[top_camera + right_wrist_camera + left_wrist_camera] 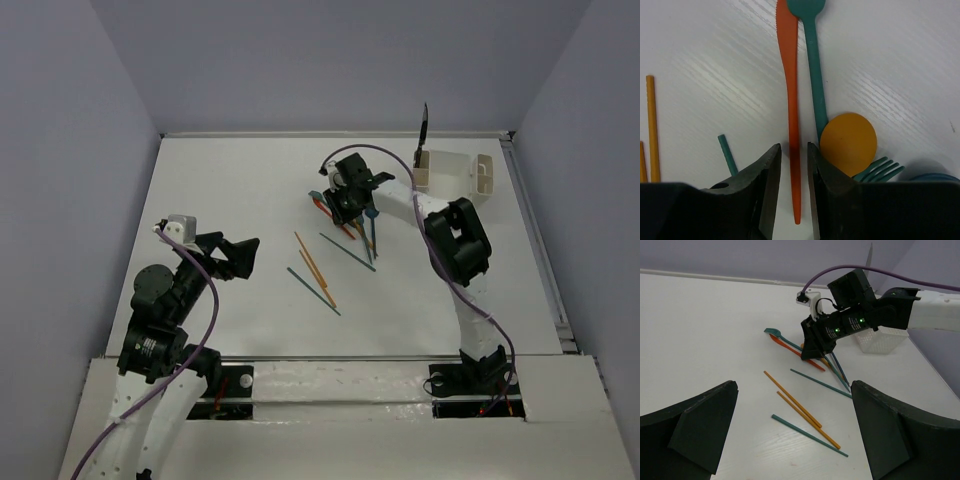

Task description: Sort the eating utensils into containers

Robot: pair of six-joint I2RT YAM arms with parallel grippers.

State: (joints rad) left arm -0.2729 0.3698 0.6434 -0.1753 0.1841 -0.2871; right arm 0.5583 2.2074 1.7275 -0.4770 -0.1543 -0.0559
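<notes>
My right gripper [794, 150] is low over a cluster of utensils, open, with its jaws astride the handle of an orange knife [790, 75] and a thin gap on each side. Beside the knife lie a teal spoon [812, 65], an orange spoon bowl [848, 142] and a teal fork [879, 169]. From above, the right gripper [345, 205] is left of the white caddy [455, 172], where a dark utensil [424, 125] stands upright. Orange chopsticks [800, 410] and a teal chopstick [807, 434] lie ahead of my left gripper [794, 390], which is open and holds nothing.
Another teal chopstick [821, 383] lies between the chopstick pair and the utensil cluster. A blue utensil's edge [935, 176] shows at the right gripper's side. The right arm [455, 240] reaches across the table's right half. The table's raised rim [535, 240] runs along the right.
</notes>
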